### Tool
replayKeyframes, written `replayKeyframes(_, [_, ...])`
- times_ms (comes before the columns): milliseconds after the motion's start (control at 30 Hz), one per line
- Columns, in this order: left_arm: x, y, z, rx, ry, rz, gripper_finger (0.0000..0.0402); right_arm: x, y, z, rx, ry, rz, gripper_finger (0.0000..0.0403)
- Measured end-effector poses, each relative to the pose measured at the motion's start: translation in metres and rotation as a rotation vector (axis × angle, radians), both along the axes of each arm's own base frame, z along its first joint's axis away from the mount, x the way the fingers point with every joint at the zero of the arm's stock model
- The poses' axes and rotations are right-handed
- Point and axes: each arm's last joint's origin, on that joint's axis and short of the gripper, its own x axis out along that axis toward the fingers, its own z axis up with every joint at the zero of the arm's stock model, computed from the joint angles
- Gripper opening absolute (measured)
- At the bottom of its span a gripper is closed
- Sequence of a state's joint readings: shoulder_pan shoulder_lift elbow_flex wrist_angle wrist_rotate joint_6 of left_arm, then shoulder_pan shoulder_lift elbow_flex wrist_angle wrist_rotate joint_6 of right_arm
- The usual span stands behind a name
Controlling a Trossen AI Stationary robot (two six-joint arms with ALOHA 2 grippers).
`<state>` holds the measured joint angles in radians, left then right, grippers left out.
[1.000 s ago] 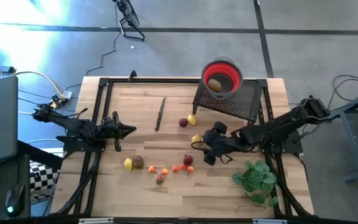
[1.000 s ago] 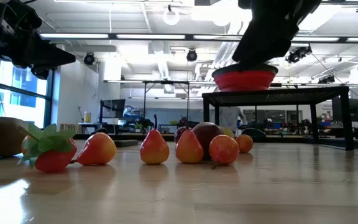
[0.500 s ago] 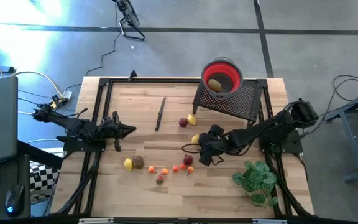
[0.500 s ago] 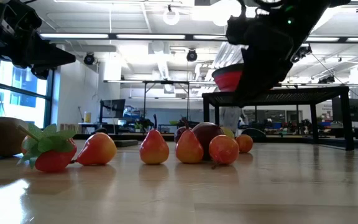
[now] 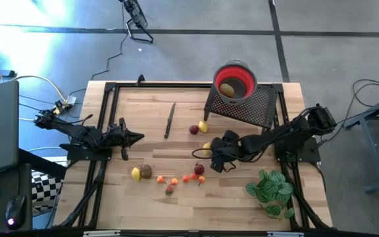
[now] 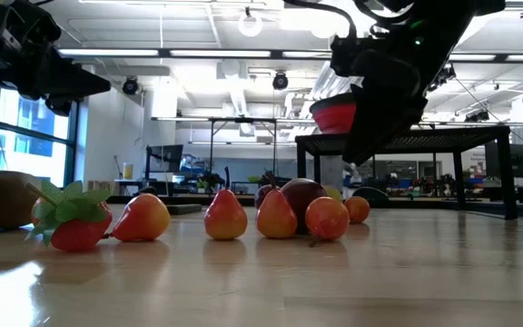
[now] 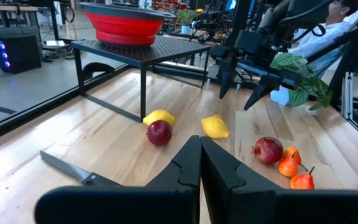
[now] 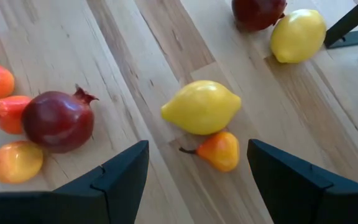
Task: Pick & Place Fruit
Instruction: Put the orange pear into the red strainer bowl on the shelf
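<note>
Right gripper has advanced left since a second ago, jaws wide, empty, hovering over a lemon mid-table. Left gripper closed, parked at left; other fruit lies scattered nearby

small colourful fruit, scattered on tabletop

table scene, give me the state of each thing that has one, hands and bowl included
right hand: open, empty, above the lemon and a small orange pear
left hand: shut, empty, waiting at the table's left
red bowl: upright on the black stand, one fruit inside
knife: flat on the table, untouched
</note>
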<state>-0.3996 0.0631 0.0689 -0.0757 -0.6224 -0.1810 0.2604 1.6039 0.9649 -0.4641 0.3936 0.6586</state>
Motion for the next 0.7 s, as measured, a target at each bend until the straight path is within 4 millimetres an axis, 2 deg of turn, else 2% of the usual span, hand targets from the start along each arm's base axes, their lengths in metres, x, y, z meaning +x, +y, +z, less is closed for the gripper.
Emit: replayKeyframes(700, [0.0000,0.0000,-0.0001,0.000,0.001,-0.002,0.0000,-0.0003,0.0009,-0.0004,0.028,0.009,0.012,0.0265])
